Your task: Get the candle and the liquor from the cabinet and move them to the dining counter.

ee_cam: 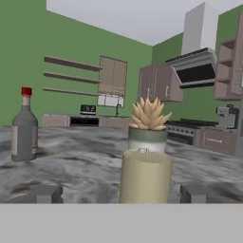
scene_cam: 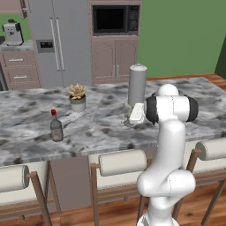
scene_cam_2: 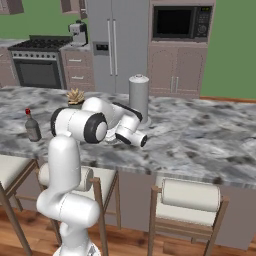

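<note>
Liquor [scene_cam: 56, 127] stands upright at the left of the dining counter [scene_cam: 106, 123], near the front edge: a small grey-brown glass bottle with rounded shoulders, a narrow neck and a red cap. In the hand view it stands at the far left [ee_cam: 24, 127], well apart from everything else. To its right and farther back sits a succulent [scene_cam: 77, 97], spiky tan leaves in a squat pale green pot. Right again, the candle [ee_cam: 144, 176] rises between the two dark finger tips in the hand view, a smooth cream cylinder seen from very near, the succulent [ee_cam: 148, 124] just behind it. The fingers [ee_cam: 45, 193] stand wide on either side of the candle, with counter showing between each tip and the wax, so they do not hold it. The gripper [ee_cam: 118, 193] looks low along the stone top.

From the base, the white arm climbs in rounded glossy segments with dark joint bands, bends at a thick elbow and reaches forward and down over the counter; the wrist [scene_cam_2: 131, 133] lies low above the top. Just behind it stands a roll [scene_cam: 137, 84], a tall plain grey cylinder. The counter is grey-white marble with dark veining. Stools [scene_cam: 121, 164] with cream bolster backs on wooden frames line its near side.
</note>
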Controlling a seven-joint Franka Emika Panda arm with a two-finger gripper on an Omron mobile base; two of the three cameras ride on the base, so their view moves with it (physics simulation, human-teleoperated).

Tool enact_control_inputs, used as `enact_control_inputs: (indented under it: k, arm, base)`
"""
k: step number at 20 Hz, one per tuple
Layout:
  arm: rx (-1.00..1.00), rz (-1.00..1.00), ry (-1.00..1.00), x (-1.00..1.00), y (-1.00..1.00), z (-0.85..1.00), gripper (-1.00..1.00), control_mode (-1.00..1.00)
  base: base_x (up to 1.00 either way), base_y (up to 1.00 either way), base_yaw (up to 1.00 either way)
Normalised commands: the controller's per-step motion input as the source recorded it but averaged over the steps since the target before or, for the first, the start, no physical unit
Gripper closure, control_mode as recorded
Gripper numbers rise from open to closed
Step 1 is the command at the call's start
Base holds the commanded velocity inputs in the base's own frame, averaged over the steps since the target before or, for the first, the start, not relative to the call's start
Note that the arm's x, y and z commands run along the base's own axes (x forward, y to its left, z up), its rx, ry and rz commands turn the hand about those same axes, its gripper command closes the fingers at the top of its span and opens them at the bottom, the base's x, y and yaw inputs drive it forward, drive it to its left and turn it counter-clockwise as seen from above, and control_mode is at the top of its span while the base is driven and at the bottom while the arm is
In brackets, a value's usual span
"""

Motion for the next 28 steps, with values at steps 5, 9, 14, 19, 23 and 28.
enact_control_inputs:
  k: [5,9,14,19,23,28]
  arm:
    - [-0.03,0.0,0.0,-0.31,-0.17,0.27,-1.0,-1.0]
    - [-0.07,-0.06,0.0,-0.58,-0.07,0.5,-1.0,-1.0]
    - [-0.05,-0.09,0.0,-0.8,0.0,0.64,-1.0,-1.0]
    - [-0.02,-0.16,0.0,-0.93,0.0,0.75,-1.0,-1.0]
    - [0.0,-0.2,0.01,-0.77,0.0,0.79,-1.0,-1.0]
    - [0.0,-0.21,0.11,-0.7,0.0,0.9,-1.0,-1.0]
  base:
    - [0.0,0.0,0.0]
    - [0.0,0.0,0.0]
    - [0.0,0.0,0.0]
    - [0.0,0.0,0.0]
    - [0.0,0.0,0.0]
    - [0.0,0.0,0.0]
